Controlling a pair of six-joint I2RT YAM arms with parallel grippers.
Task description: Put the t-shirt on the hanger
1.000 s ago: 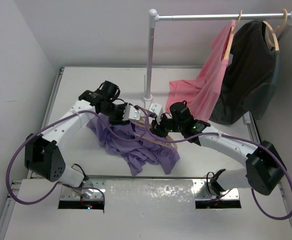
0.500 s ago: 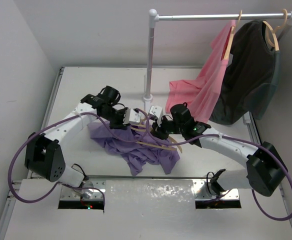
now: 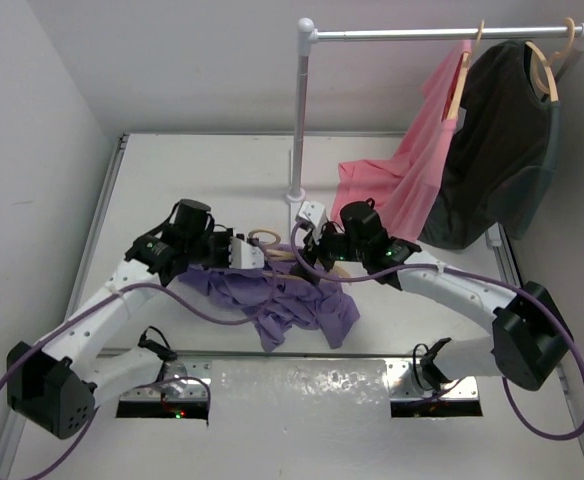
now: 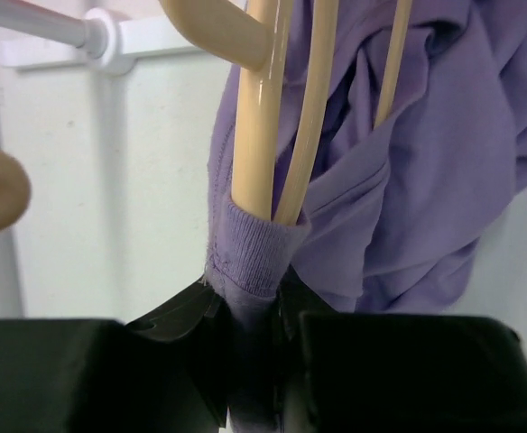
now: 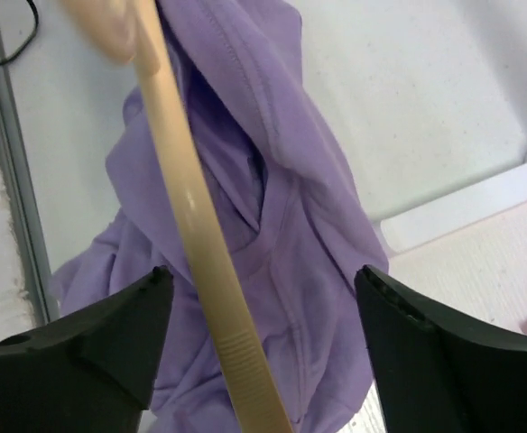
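Note:
The lavender t-shirt (image 3: 297, 305) lies bunched on the table between the two arms. My left gripper (image 3: 240, 254) is shut on its ribbed collar (image 4: 250, 262), which is pulled over one arm of the tan wooden hanger (image 4: 256, 117). In the top view the hanger's hook (image 3: 264, 237) shows just beyond that gripper. My right gripper (image 5: 263, 316) is open over the t-shirt (image 5: 309, 244), and the other hanger arm (image 5: 191, 225) runs loose between its fingers without touching them. The rest of the hanger shows above the cloth.
A white clothes rack stands at the back, its pole base (image 3: 294, 195) just beyond the grippers. From its rail (image 3: 422, 33) hang a pink garment (image 3: 412, 170) and a dark shirt (image 3: 497, 150) on like hangers, the pink hem reaching the table.
My right gripper has opened and let go of the hanger arm. The left gripper has closed on the collar and pulled it left and toward the near edge.

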